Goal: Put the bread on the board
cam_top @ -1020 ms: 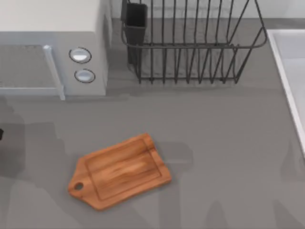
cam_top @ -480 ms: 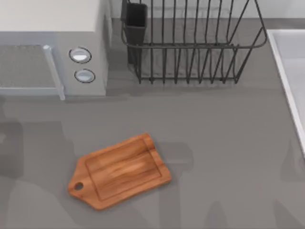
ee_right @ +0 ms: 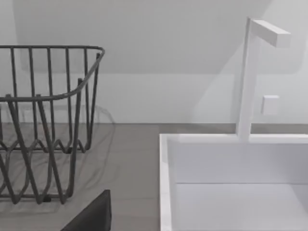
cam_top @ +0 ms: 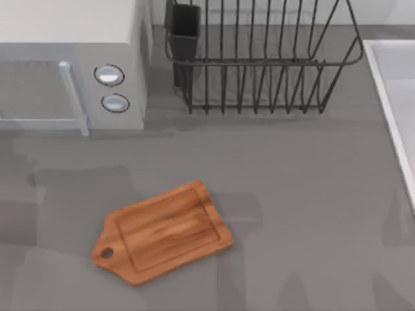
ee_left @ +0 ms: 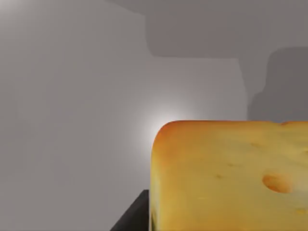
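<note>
Left wrist: bread [ee_left: 226,178] close up, a dark jaw edge beside it; grip state unclear.
Top: bare board [cam_top: 162,232] on counter [cam_top: 292,194].
Right wrist: rack [ee_right: 43,125], sink [ee_right: 231,183].

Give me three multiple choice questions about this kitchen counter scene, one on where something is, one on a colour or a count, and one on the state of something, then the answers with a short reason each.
1. Where does the board lie?
A. On the grey counter, in front of the microwave
B. Inside the wire dish rack
C. In the white sink

2. How many round knobs does the microwave front show?
A. One
B. Two
C. Four

3. What is the state of the board's top?
A. The bread lies on it
B. A knife lies on it
C. It is bare

Answers:
1. A, the top view shows it flat on the counter, nearer than the microwave and left of the rack.
2. B, two knobs sit one above the other beside the door handle.
3. C, nothing rests on the wood; the golden bread shows close up in the left wrist view, off the board.
</note>
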`<action>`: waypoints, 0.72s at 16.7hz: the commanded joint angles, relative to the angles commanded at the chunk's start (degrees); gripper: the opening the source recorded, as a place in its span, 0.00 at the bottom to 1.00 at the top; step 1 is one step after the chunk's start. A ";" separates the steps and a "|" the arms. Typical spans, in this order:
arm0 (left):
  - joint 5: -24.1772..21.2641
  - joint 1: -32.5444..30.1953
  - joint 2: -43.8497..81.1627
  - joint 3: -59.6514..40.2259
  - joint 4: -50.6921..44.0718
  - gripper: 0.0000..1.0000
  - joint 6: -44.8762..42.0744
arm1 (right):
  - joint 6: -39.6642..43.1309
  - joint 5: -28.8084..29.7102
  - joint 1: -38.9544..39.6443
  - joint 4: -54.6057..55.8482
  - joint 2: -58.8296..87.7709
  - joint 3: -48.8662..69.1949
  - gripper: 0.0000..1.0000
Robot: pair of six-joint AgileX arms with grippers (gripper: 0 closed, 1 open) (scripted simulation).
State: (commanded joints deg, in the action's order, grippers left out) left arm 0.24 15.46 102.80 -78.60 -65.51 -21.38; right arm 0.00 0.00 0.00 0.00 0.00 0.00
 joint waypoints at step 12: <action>0.11 -3.74 -0.70 -0.07 -0.84 0.00 11.83 | 0.00 0.00 0.00 0.00 0.00 0.00 1.00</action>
State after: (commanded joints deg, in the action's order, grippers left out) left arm 0.35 11.72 102.10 -78.67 -66.35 -9.56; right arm 0.00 0.00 0.00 0.00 0.00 0.00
